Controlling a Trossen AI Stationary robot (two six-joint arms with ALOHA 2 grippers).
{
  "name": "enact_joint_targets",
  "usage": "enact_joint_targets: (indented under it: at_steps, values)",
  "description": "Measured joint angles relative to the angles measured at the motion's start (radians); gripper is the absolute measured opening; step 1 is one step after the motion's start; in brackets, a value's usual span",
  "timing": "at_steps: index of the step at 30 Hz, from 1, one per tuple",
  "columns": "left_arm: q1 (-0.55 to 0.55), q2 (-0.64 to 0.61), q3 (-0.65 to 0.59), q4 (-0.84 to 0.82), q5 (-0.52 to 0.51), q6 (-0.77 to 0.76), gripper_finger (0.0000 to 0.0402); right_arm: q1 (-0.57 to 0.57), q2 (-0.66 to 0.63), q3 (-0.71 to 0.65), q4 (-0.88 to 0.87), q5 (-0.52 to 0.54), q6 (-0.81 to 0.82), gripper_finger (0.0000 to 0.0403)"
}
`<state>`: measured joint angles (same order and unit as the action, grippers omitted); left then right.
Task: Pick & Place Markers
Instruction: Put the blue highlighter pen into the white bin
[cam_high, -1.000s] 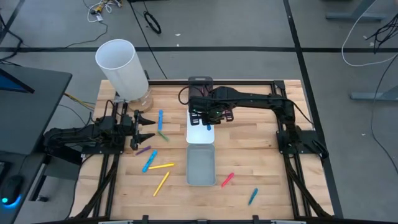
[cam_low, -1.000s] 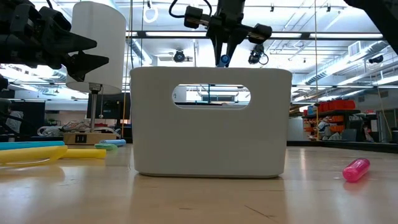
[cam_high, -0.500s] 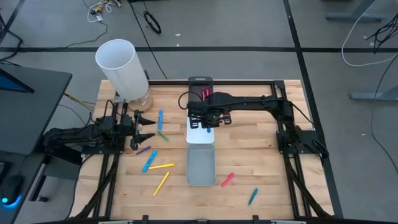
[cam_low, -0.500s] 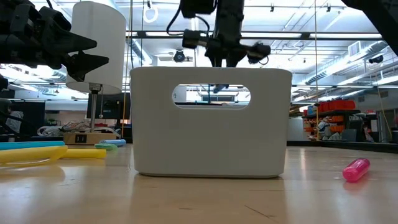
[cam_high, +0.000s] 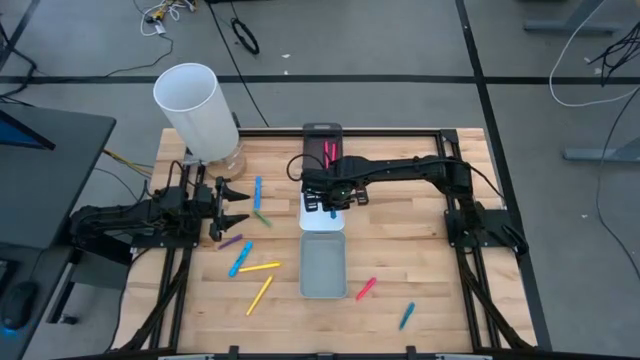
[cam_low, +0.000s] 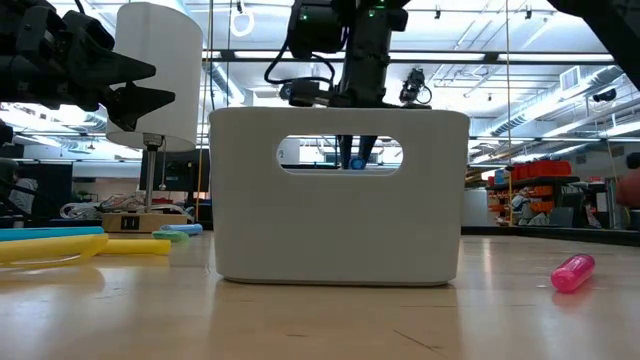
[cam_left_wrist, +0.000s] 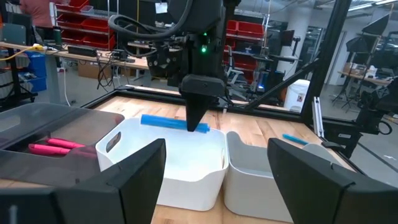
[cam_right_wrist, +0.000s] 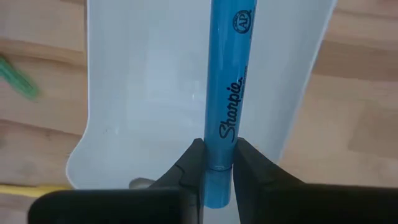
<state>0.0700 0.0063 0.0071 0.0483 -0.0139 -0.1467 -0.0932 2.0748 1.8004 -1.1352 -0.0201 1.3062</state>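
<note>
My right gripper (cam_high: 334, 196) reaches down into the white tray (cam_high: 312, 222) at the table's middle and is shut on a blue marker (cam_left_wrist: 168, 121). My left gripper (cam_high: 240, 205) hovers open and empty at the table's left, beside the loose markers. Lying flat on the wood are a blue marker (cam_high: 258, 190), a green one (cam_high: 262, 217), a purple one (cam_high: 231, 242), another blue one (cam_high: 240, 260), two yellow ones (cam_high: 259, 280), a red one (cam_high: 365, 289) and a blue one (cam_high: 407, 315). Red markers (cam_high: 328, 152) lie in the black tray. My right gripper pinches the blue marker between its two fingers (cam_right_wrist: 193, 163) near one end of the barrel (cam_right_wrist: 219, 155). The fingers come from above, pointing down, and lie across the marker. The marker is level, at about the height of the white tray's rim, clear of its floor.
A grey tray (cam_high: 323, 264) stands on the near side of the white one and a black tray (cam_high: 310, 135) on the far side. A tall white cylinder (cam_high: 195, 110) stands at the far left corner. Bare wood lies at the near right.
My right gripper has gone down with the blue marker, from above the white tray's rim into the tray. The marker has stayed level in the hold. The black tray with its red markers now shows behind the arm.
</note>
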Motion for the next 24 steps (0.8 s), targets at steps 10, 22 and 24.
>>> enact_joint_targets:
  at_steps: [10,22,24]
  values:
    - [0.000,0.000,0.000,0.000,0.000,0.000,0.0288,-0.017,0.000,-0.092,0.104,0.000,-0.003,0.0048]
    - [0.000,0.000,0.000,0.000,0.000,0.000,0.0288,-0.024,0.000,-0.150,0.175,0.000,-0.001,0.0048]
    - [0.000,0.000,0.000,0.000,0.000,0.000,0.0288,-0.024,0.000,-0.150,0.175,0.000,-0.001,0.0048]
